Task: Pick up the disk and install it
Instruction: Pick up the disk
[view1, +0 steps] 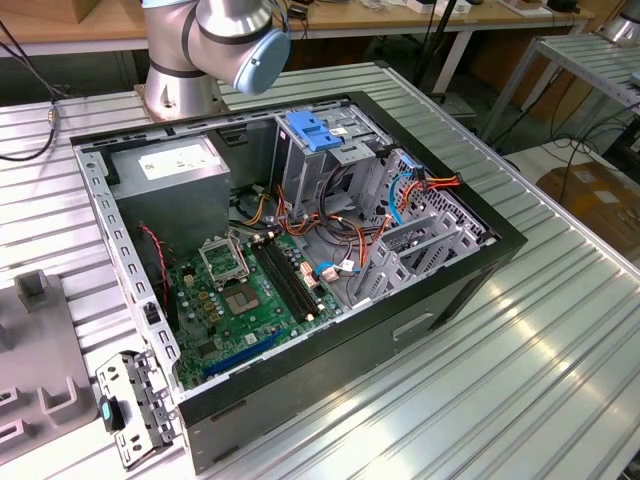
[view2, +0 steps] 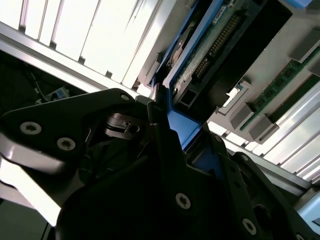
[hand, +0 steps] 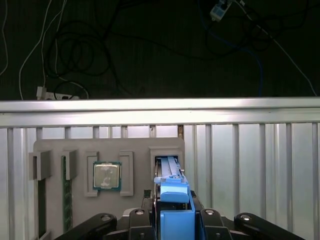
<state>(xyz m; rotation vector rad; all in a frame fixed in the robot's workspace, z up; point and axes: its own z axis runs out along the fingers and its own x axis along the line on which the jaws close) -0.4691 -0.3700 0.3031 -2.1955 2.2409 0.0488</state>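
Observation:
The disk (hand: 172, 200) stands on edge in a slot of the grey parts tray (hand: 55, 145), its blue side rail facing the first wrist camera. My gripper (hand: 173, 220) straddles it, a black finger pressed against each flat side. In the second wrist view the disk (view2: 200, 60) shows its green circuit board and blue rail, running out from between the fingers of the gripper (view2: 182, 132). The open computer case (view1: 300, 250) lies on the table in the exterior view, with its drive cage (view1: 330, 160) near the arm's base.
A processor (hand: 106, 176) and a memory stick (hand: 65, 190) sit in other tray pockets. In the case are the grey power-supply box (view1: 175, 165), the green motherboard (view1: 245, 290), loose cables and the cage's blue latch plate (view1: 313, 132). A metal bracket (view1: 135, 405) lies beside the case.

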